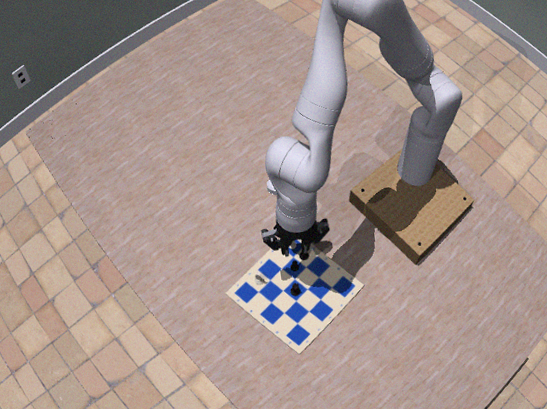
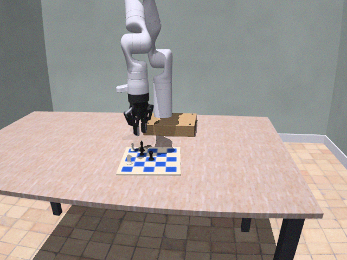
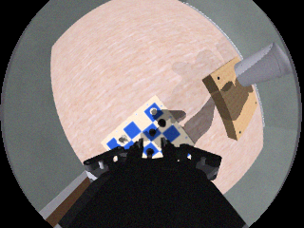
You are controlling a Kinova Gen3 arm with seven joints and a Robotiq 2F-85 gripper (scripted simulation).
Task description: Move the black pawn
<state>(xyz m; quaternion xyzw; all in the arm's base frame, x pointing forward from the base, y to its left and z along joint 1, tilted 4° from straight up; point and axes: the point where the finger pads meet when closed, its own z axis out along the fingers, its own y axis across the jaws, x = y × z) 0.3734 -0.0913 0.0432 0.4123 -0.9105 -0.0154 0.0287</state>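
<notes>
The small blue and cream chessboard [image 1: 298, 347] [image 2: 148, 173] [image 3: 116, 143] lies on the table in front of the arm's base. The black pawn [image 1: 295, 288] [image 2: 151, 155] stands upright in the board's back row. A taller black piece [image 1: 295, 265] [image 2: 142, 148] stands one row in front of it. Two white pieces stand near the left edge, one at the back [image 2: 132, 145] and one nearer the front [image 1: 261, 279] [image 2: 129, 158]. My gripper [image 1: 298, 252] [image 2: 140, 131] hangs above the board's back rows, well over the tall black piece. Its fingers are narrowed with a small gap and hold nothing.
The arm stands on a wooden block [image 1: 412, 204] [image 2: 172, 125] just behind the board, to the right. The table [image 1: 153, 160] [image 2: 224, 168] is wide; its front edge is well in front of the board.
</notes>
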